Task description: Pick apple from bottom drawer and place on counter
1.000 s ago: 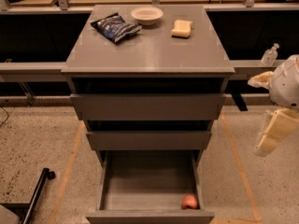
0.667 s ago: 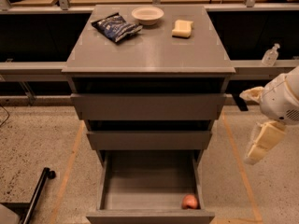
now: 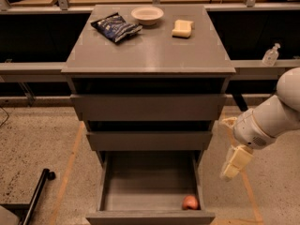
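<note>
The apple, small and reddish-orange, lies in the front right corner of the bottom drawer, which is pulled open. The counter is the grey top of the cabinet. My gripper hangs at the end of the white arm, to the right of the cabinet, beside the drawer's right wall and a little above and to the right of the apple. It holds nothing that I can see.
On the counter stand a dark blue chip bag, a white bowl and a pale yellow sponge. A small clear bottle stands on the ledge at the right. A black pole lies on the floor at the left.
My arm and gripper have moved down and to the left, closer to the cabinet's right side and the open bottom drawer. The apple has not moved.
</note>
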Controlling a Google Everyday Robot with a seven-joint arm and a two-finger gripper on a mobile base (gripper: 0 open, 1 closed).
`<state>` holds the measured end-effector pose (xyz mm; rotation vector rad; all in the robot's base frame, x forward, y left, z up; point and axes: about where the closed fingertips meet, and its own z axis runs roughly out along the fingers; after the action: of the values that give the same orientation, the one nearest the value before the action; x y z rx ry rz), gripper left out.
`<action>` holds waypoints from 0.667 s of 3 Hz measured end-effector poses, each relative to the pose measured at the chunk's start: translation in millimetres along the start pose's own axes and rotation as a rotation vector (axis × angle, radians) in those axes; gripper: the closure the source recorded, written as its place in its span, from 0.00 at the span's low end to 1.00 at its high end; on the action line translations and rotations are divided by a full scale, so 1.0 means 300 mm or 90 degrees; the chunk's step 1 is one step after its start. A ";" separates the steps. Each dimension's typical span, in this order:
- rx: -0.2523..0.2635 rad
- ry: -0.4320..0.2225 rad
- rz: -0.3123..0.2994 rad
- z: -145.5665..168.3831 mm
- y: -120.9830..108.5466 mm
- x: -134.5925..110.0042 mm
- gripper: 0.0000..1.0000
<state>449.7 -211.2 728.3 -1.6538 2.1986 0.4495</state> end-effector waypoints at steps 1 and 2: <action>0.000 0.000 0.000 0.001 0.000 0.000 0.00; -0.012 -0.039 0.056 0.073 0.008 0.052 0.00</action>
<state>445.4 -213.9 701.8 -1.5361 2.2342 0.5390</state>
